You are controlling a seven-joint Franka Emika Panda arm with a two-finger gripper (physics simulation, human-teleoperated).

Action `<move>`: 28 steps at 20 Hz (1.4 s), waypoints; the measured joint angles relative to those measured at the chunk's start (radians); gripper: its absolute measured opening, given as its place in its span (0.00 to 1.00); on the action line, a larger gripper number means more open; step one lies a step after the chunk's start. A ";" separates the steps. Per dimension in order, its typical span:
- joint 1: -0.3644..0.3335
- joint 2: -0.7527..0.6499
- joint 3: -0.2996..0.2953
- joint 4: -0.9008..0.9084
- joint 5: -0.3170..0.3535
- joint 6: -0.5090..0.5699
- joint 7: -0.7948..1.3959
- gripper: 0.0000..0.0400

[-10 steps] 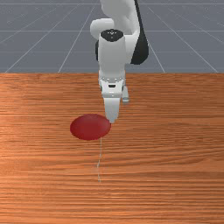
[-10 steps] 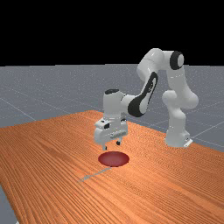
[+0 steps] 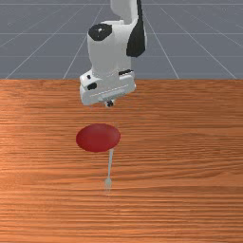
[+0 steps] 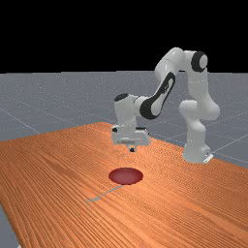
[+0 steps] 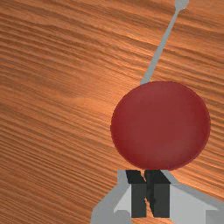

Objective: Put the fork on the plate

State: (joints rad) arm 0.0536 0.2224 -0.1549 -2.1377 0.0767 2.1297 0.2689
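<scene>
One fork [image 3: 110, 163] to bring, lying on the bench [image 3: 190, 161], with the end of its handle at the rim of the plate [image 3: 98, 137]; impossible to say if touching the rim or slightly beneath. Clear change in the last half second: a turn of the pincer [image 3: 109, 103] and a retreat upward, back toward the base of the arm [image 4: 196, 140], with fingers now nearly together instead of wide apart, and nothing held between them. For the task, no progress in this, probably a retreat before a new try; necessary to open again, to come down over the handle and to lift. In the front view, no more a thin wavy line but a fuller shape, so perhaps rolled from edge to flat. Looks grey and slim, with long straight handle and tines pointing away from the arm. Likely difficult to pinch, being so low.
</scene>
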 joint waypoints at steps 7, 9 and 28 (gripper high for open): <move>-0.003 0.027 -0.023 0.033 0.090 -0.052 0.259 0.00; -0.003 0.063 -0.022 0.054 0.098 -0.009 0.266 0.00; 0.067 0.728 -0.048 0.665 0.102 0.263 0.541 0.99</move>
State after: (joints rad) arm 0.1210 0.9501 -0.2031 -1.4727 0.1783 2.3931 0.8094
